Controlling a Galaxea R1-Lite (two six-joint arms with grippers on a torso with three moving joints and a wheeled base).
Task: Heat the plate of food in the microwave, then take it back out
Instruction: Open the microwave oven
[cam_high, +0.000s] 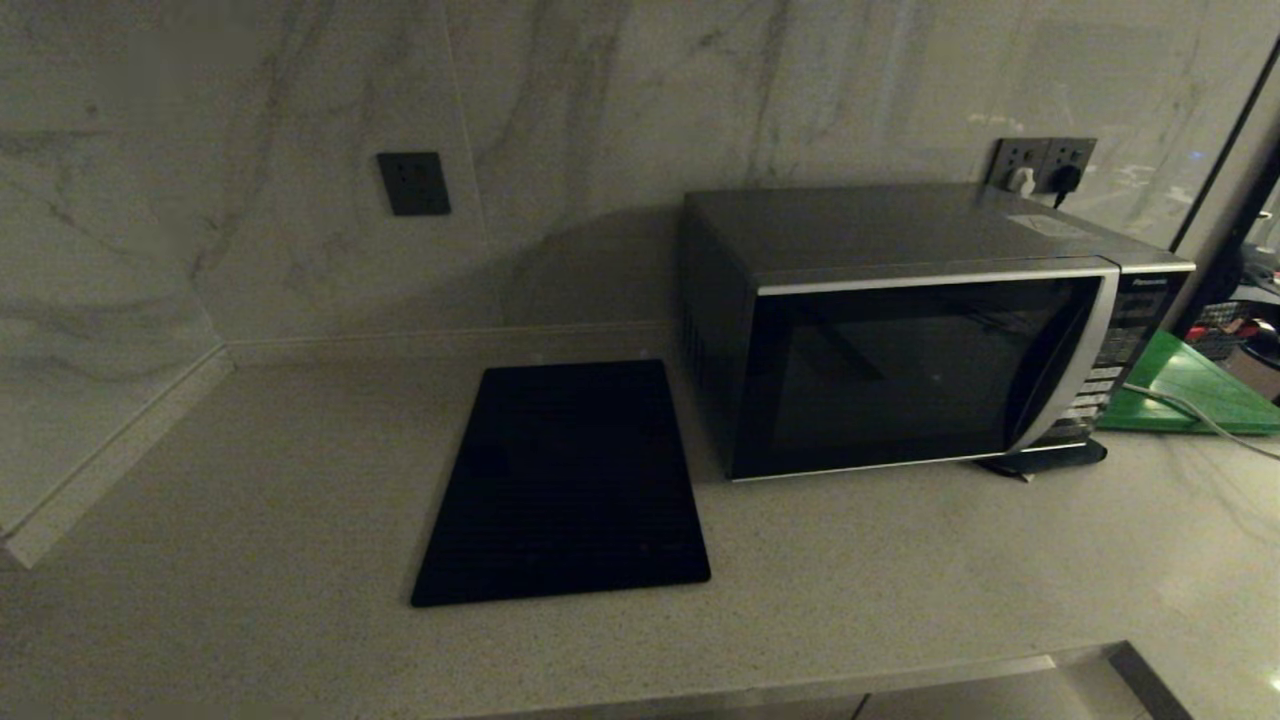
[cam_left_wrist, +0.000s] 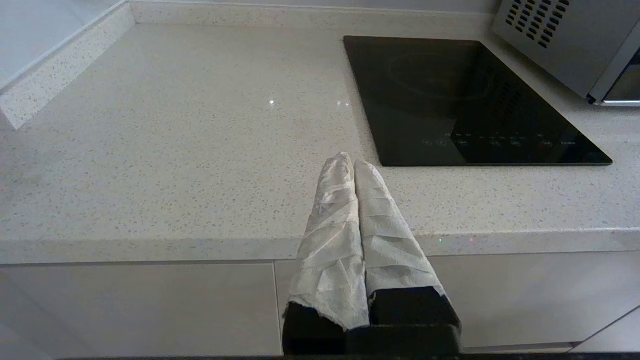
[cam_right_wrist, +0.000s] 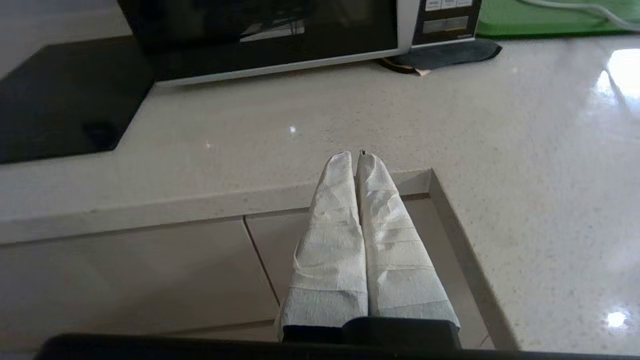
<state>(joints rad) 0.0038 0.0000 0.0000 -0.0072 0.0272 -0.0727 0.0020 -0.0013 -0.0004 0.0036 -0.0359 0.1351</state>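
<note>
A large boxy silver-grey microwave (cam_high: 920, 330) with a dark glass door stands on the pale speckled stone tabletop (cam_high: 300, 480), its door closed. Its long axis runs side to side along the marble wall, and the door faces out toward the robot, with the curved silver handle strip (cam_high: 1075, 365) and the button panel (cam_high: 1125, 340) at its right end. The plate of food shows in none of the views, so its place cannot be told.

The right gripper (cam_right_wrist: 357, 156), its jaws wrapped in white tape and pressed together on nothing, hovers by the tabletop's front edge; the microwave lies ahead of those jaws, well apart. The left gripper (cam_left_wrist: 350, 161), wrapped alike and also pressed together and empty, sits parked at the front edge too, with a flat black rectangular cooktop panel (cam_left_wrist: 465, 100) ahead of it and toward the microwave.

Beyond the microwave's right end lies a flat green board (cam_high: 1190, 385) with a pale cable across it, and a dark mat (cam_right_wrist: 440, 52) sits under the microwave's right front corner.

The step in hand appears to be opening the door. Done well, the right jaws would spread first, approach the handle strip squarely, and pull along the door's swing without dragging the microwave.
</note>
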